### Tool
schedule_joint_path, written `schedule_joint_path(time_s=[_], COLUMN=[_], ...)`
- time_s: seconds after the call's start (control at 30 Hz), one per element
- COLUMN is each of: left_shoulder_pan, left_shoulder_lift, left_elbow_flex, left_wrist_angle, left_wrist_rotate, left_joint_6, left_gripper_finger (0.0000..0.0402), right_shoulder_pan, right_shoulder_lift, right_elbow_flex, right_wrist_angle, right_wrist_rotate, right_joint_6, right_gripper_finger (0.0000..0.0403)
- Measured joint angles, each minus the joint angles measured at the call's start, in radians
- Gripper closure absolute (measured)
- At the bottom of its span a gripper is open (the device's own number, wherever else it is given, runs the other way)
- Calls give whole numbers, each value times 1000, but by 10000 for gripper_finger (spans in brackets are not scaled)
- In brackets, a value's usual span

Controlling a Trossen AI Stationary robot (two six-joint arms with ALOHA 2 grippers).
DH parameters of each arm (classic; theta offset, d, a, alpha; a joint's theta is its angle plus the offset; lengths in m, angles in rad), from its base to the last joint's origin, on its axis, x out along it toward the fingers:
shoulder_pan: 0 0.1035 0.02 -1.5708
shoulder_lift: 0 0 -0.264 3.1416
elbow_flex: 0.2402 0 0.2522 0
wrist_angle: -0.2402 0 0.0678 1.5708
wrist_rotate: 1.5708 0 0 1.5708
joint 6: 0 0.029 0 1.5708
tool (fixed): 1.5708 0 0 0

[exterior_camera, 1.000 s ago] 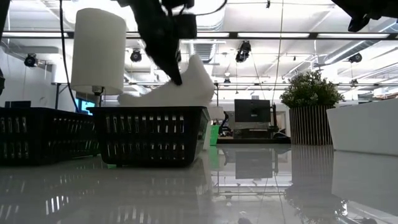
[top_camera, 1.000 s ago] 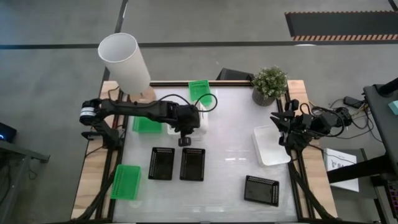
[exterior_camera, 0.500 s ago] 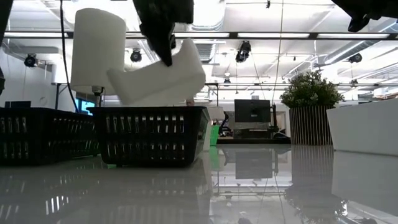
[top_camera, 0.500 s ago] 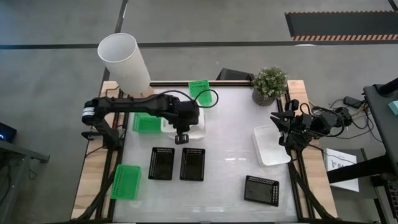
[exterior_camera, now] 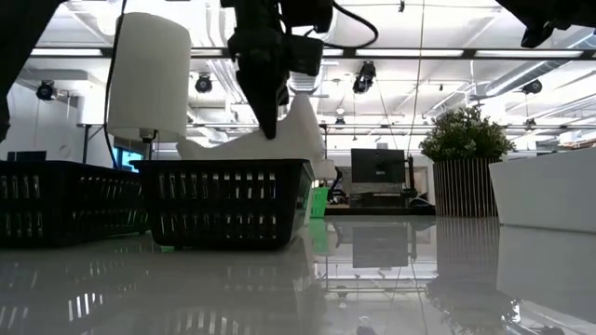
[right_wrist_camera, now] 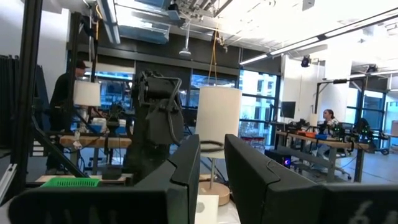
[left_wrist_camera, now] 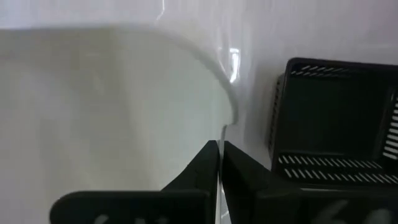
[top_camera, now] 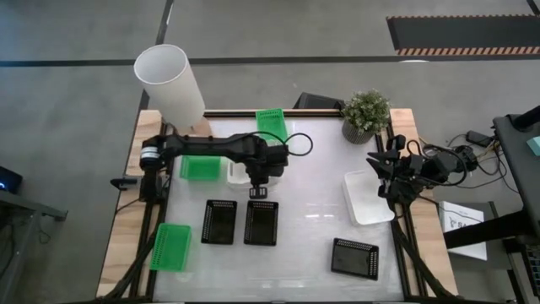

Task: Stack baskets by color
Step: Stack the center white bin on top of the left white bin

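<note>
My left gripper (top_camera: 258, 191) is shut on a white basket (top_camera: 237, 173), just beyond two black baskets (top_camera: 219, 221) (top_camera: 261, 222) that stand side by side. In the low view the white basket (exterior_camera: 300, 130) tilts behind a black basket (exterior_camera: 228, 200), which hides its lower part. Green baskets lie at the far left (top_camera: 200, 166), far middle (top_camera: 270, 124) and near left (top_camera: 170, 247). Another white basket (top_camera: 367, 196) sits at the right, and a third black basket (top_camera: 354, 257) at the near right. My right gripper (right_wrist_camera: 211, 165) waits raised at the table's right edge, open and holding nothing. My left gripper pinches the white basket's thin side wall (left_wrist_camera: 225, 121) beside a rounded corner, one finger inside the basket and one outside. The fingers (exterior_camera: 270, 116) come from above, pointing steeply down. The basket hangs tilted, its held corner highest; whether its low end touches the table I cannot tell.
A tall white lampshade (top_camera: 169, 84) stands at the far left corner and a potted plant (top_camera: 365, 114) at the far right. Bare table lies in the middle (top_camera: 316, 194), between the black pair and the right-hand white basket. People work at desks in the room beyond.
My left gripper has carried the white basket a short way toward the table's right edge and tipped to point more steeply down. The basket swung up, then came back down with its low end behind the black basket's rim.
</note>
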Motion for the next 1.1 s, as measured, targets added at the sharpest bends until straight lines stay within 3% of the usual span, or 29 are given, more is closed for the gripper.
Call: schedule_joint_path(time_s=[0.2, 0.43, 0.6, 0.83, 0.97, 1.1], left_shoulder_pan=[-2, -11, -15, -52, -82, -93], left_shoulder_lift=[0, -7, -16, -102, -206, -290], left_elbow_flex=[32, 172, 178, 10, -200, -420], left_wrist_angle=[-82, -238, -262, -265, -65, 224], left_wrist_rotate=[-12, -57, -8, 16, -100, -193], left_joint_6=[-10, -34, -18, -83, -107, -79], left_gripper_finger=[401, 401, 386, 291, 235, 215], right_shoulder_pan=[0, 0, 0, 0, 0, 0], right_shoulder_lift=[2, 2, 2, 3, 3, 3], right_elbow_flex=[0, 0, 0, 0, 0, 0], right_wrist_angle=[-8, -8, -28, -88, -99, -105], right_wrist_rotate=[0, 0, 0, -2, -2, -2], right_joint_6=[1, 0, 14, 77, 87, 100], right_gripper_finger=[335, 335, 335, 335, 335, 335])
